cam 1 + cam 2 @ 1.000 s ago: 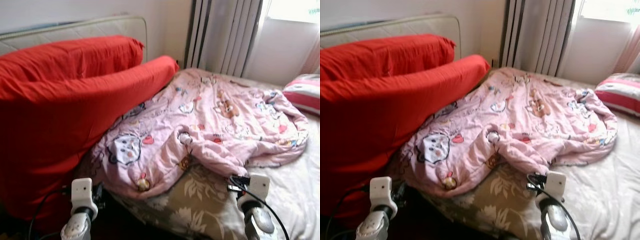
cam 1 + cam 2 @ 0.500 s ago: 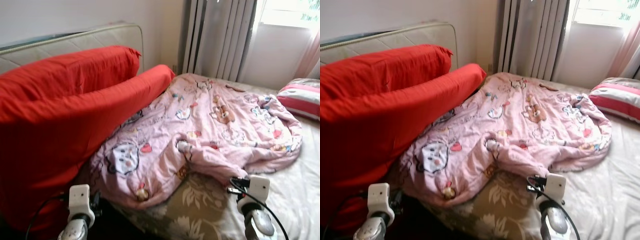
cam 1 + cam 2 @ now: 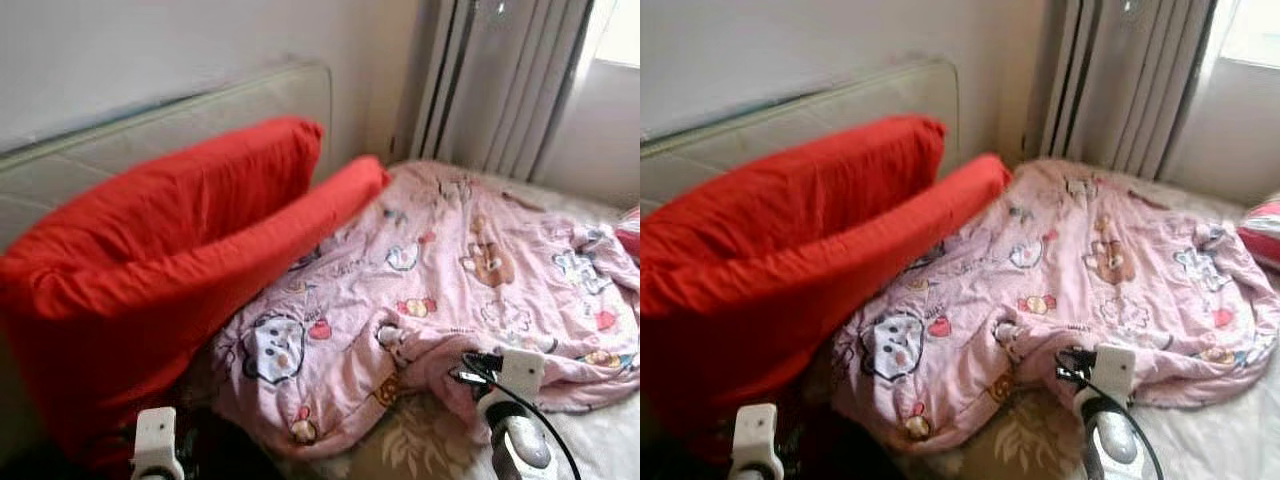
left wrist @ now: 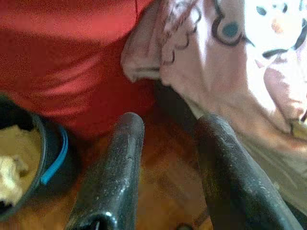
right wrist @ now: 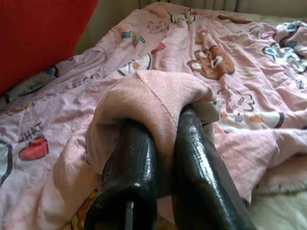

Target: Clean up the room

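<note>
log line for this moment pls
right gripper shut on pink quilt fold | left gripper open, idle above floor | red cushion beside bed

pink cartoon blanket (image 3: 470, 290) | crumpled on bed, fold pinched by R end effector (image 5: 160, 143)

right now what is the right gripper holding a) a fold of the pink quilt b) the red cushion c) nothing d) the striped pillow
a: the right gripper is closed on a bunched fold of the pink cartoon quilt, as seen in its wrist view, with the fabric draped over both fingers.
</note>
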Tool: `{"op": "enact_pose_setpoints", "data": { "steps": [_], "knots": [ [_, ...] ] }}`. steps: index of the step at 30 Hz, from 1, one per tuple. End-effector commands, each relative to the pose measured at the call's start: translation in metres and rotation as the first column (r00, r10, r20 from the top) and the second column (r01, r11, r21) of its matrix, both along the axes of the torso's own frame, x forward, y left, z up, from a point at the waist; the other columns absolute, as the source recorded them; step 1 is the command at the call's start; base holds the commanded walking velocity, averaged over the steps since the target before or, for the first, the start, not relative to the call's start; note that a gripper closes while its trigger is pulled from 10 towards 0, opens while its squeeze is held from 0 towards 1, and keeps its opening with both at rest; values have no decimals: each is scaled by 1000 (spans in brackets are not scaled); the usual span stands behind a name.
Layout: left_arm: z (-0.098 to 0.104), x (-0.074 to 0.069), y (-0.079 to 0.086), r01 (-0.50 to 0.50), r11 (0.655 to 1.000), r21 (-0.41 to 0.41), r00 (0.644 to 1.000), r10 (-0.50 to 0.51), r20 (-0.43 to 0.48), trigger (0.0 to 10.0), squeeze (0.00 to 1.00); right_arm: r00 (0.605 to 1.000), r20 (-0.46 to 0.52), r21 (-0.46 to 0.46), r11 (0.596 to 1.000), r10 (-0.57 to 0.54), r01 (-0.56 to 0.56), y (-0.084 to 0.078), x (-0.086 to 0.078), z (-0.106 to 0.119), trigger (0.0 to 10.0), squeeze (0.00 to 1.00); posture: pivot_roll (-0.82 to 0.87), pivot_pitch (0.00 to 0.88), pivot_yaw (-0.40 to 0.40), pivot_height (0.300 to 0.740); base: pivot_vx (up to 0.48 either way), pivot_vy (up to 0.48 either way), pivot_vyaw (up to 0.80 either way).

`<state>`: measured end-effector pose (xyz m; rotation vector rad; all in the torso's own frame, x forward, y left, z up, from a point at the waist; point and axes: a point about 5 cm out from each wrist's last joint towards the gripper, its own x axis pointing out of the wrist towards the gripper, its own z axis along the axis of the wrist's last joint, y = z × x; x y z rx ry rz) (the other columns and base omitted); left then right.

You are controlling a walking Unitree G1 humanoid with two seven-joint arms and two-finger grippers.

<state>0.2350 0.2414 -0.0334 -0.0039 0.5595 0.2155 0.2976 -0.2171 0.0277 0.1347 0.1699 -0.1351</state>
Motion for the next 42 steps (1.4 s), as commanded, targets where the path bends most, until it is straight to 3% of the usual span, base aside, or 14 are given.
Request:
{"op": "enact_pose_setpoints", "data": {
  "steps": [1,15,33,42],
  "knots": [
    [-12,-13,-2,8,1000,10,997,-7,-81,10000,0,1000,19,7,1000,-2,2,0,2,4,10000,0,-2,0,-36,740,0,0,0],
    [-28,-33,-11,17,1000,-1,982,-17,-189,10000,0,1000,18,-7,1000,2,-1,2,4,5,10000,0,-4,0,-36,740,0,0,0],
    [-41,-60,1,-8,1000,-9,958,4,-288,10000,0,1000,16,-12,1000,-4,5,3,2,3,10000,0,-10,0,-30,740,-13,0,0],
    [-42,-60,-1,-14,1000,-16,951,8,-309,10000,0,1000,27,-10,1000,-1,1,4,4,5,10000,0,-4,0,-31,740,-139,0,0]
  ]
}}
